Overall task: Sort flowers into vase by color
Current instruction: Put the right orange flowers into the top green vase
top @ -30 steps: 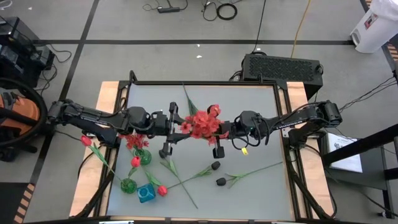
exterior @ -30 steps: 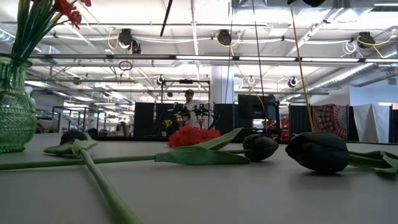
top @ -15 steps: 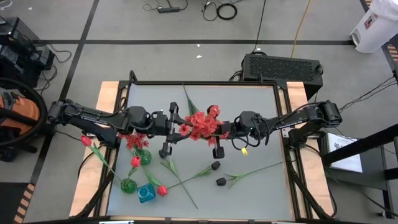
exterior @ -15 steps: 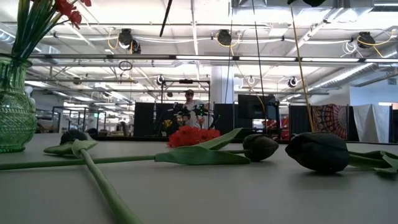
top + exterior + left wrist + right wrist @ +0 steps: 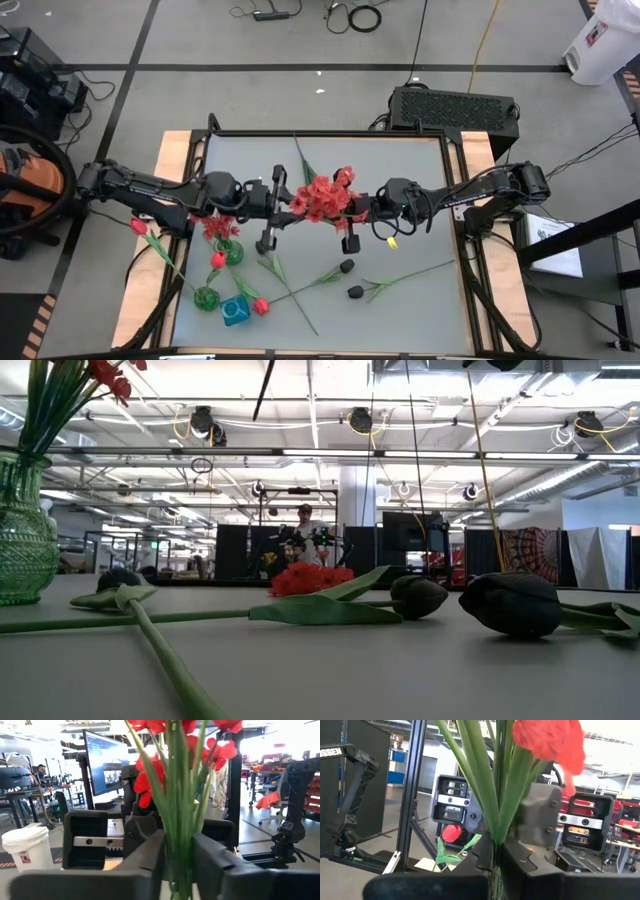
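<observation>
A bunch of frilly red flowers [image 5: 325,197] on green stems stands upright in the air over the middle of the table. My left gripper [image 5: 291,203] reaches it from the left and my right gripper [image 5: 361,210] from the right, the right shut on its stems, the left still closing around them. A green vase [image 5: 229,251] with red blooms stands at the left. A second green vase [image 5: 207,297] and a blue vase [image 5: 235,311] stand nearer the front. Red tulip buds [image 5: 217,260] and black buds [image 5: 346,266] lie on the table by their stems. My left gripper is closing on the bundled green stems [image 5: 180,845] between its two fingers, below the blooms. The fingers lie level, coming from the table's left, across the stems. The bunch stands upright, clear of the table. My right gripper pinches the same stems [image 5: 496,832] between its two fingers, level from the table's right, across them. The blooms rise above the fingers.
Long loose stems and leaves [image 5: 300,285] cross the table's near half. Another red tulip [image 5: 139,226] lies over the left edge. In the low view the green vase [image 5: 22,530] stands at the left and two black buds [image 5: 512,603] lie at the right.
</observation>
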Controlling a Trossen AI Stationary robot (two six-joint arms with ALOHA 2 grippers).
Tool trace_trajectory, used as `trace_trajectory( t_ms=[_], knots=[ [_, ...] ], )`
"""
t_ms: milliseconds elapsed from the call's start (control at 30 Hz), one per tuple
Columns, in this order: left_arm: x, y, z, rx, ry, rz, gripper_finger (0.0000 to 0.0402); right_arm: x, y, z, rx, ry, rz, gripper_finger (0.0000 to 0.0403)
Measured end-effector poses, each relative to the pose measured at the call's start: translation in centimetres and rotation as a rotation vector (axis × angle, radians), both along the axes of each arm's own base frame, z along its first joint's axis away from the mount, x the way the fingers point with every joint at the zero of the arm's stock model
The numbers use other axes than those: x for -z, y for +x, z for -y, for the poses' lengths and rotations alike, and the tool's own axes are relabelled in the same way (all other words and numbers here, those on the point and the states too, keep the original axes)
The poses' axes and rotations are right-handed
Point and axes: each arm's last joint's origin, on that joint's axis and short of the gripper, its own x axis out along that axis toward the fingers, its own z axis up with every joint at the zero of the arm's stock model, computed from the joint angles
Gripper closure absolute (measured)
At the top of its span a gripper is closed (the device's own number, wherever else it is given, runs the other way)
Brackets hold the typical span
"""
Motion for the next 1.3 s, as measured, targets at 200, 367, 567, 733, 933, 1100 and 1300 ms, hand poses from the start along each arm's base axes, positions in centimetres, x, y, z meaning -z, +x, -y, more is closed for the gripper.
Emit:
trace_trajectory(
  t_ms=[200,367,567,733,933,1100,1300],
  knots=[
    [0.0,0.0,0.0,0.004,0.007,-0.002,0.0388,0.0,0.0,0.0,0.003,-0.006,-0.002,0.037],
    [0.1,-0.2,0.0,0.004,0.012,-0.023,0.0392,0.1,0.0,-0.1,0.002,-0.015,-0.011,0.0332],
    [-0.6,-1.8,-0.3,-0.006,0.064,-0.057,0.0394,0.2,0.1,0.0,0.004,-0.02,-0.024,0.0294],
    [-1.9,-4.4,-0.7,-0.033,0.068,-0.061,0.0394,0.4,0.1,-0.1,0.002,-0.022,-0.043,0.0272],
    [-3.7,-8.1,-1.3,-0.052,0.081,-0.03,0.0394,0.8,0.2,-0.1,-0.004,-0.008,-0.091,0.0255],
    [-4.7,-11.7,-2.2,-0.188,0.113,-0.011,0.0394,1.2,0.2,-0.1,-0.01,0.007,-0.135,0.0248],
    [-5.3,-16.5,-3.4,-0.356,0.054,0.004,0.0394,1.4,0.3,-0.1,-0.013,0.023,-0.151,0.0248]
  ],
)
